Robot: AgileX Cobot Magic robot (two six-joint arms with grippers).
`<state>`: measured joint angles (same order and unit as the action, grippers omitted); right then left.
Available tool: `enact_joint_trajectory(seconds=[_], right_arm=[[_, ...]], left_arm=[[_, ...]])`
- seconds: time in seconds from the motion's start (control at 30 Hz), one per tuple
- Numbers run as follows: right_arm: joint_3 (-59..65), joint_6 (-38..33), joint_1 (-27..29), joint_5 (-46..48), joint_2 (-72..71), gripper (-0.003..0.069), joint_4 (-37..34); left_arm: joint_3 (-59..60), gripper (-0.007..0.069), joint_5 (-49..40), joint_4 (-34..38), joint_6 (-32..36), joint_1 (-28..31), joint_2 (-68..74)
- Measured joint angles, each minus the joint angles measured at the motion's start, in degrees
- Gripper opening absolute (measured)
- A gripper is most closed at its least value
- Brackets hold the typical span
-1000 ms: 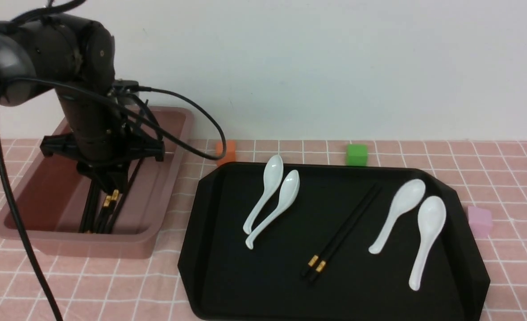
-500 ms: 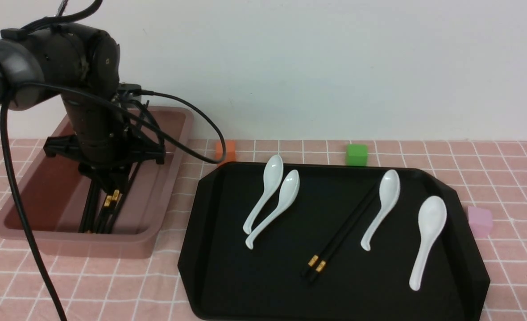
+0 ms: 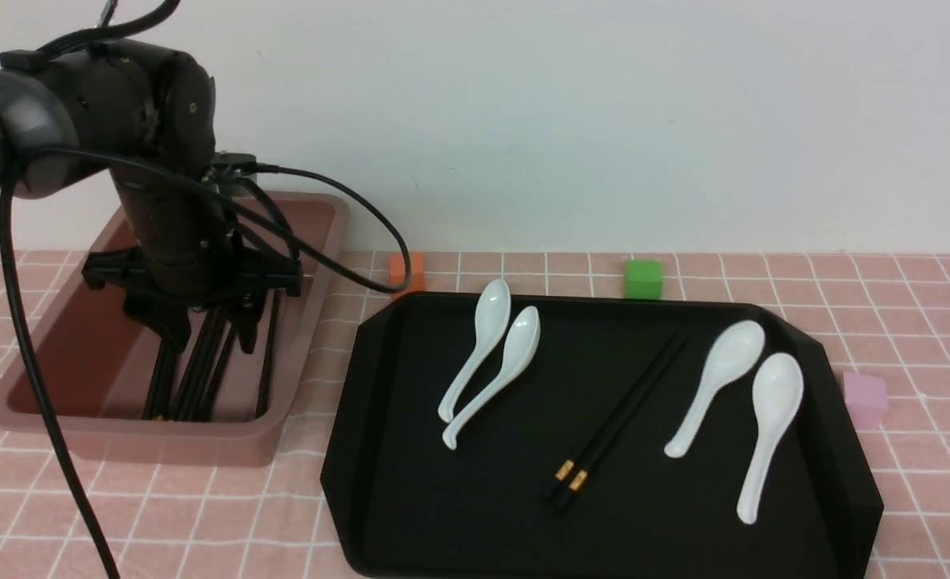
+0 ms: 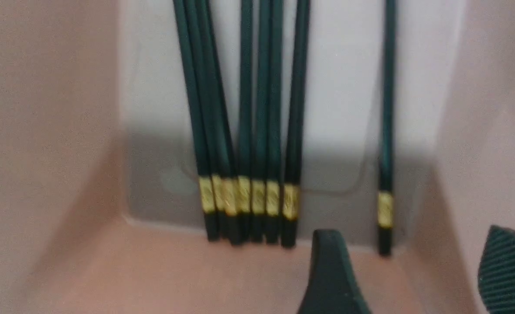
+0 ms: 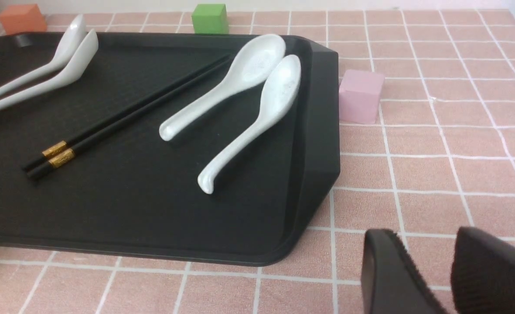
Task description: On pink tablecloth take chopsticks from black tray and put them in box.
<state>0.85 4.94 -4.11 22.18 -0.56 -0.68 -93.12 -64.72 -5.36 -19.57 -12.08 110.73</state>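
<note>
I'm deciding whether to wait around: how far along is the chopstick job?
Done: several chopsticks lie in the box. In hand: nothing; the left gripper is open over them. Left: two chopsticks on the black tray, between the white spoons.

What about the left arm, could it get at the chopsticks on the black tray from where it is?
Probably yes: its open fingers hold nothing, and the chopsticks lie uncovered between spoons, though it must first clear the box.
</note>
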Motion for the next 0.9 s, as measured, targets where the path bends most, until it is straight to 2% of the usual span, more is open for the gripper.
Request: enact_joint_trajectory(seconds=[0.1, 0.2, 0.3, 0.4, 0.57, 0.63, 0.77, 0.8, 0.83, 0.9], right_arm=[[0.0, 0.0, 0.0, 0.0, 0.0, 0.024, 0.0], [0.0, 0.0, 0.0, 0.0, 0.0, 0.024, 0.0], [0.0, 0.0, 0.0, 0.0, 0.0, 0.024, 0.0], [0.0, 0.0, 0.0, 0.0, 0.0, 0.024, 0.0], [0.0, 0.0, 0.0, 0.0, 0.0, 0.024, 0.0], [0.0, 0.0, 0.0, 0.0, 0.0, 0.024, 0.0], [0.0, 0.0, 0.0, 0.0, 0.0, 0.024, 0.0], [0.0, 0.0, 0.0, 0.0, 0.0, 0.024, 0.0], [0.0, 0.0, 0.0, 0.0, 0.0, 0.024, 0.0], [0.0, 0.0, 0.0, 0.0, 0.0, 0.024, 0.0]], left_arm=[[0.0, 0.0423, -0.98, 2.64, 0.42, 0.0, -3.1], [0.0, 0.0325, -1.12, 5.36, 1.93, 0.0, -9.09], [1.52, 0.0143, 0.13, 8.12, 4.94, 0.0, -17.75], [6.37, -0.0002, 3.52, 10.92, 7.44, 0.0, -27.79], [18.2, -0.0013, 9.81, 14.02, 8.97, 0.0, -42.08], [28.98, -0.0013, 15.01, 15.45, 10.01, 0.0, -52.51], [40.28, -0.0013, 20.37, 16.87, 12.21, 0.0, -63.3], [47.31, -0.0013, 23.75, 17.56, 12.94, 0.0, -70.41], [48.08, -0.0013, 24.13, 17.66, 12.94, 0.0, -71.2], [57.36, -0.0013, 29.09, 19.43, 13.31, 0.0, -81.53]])
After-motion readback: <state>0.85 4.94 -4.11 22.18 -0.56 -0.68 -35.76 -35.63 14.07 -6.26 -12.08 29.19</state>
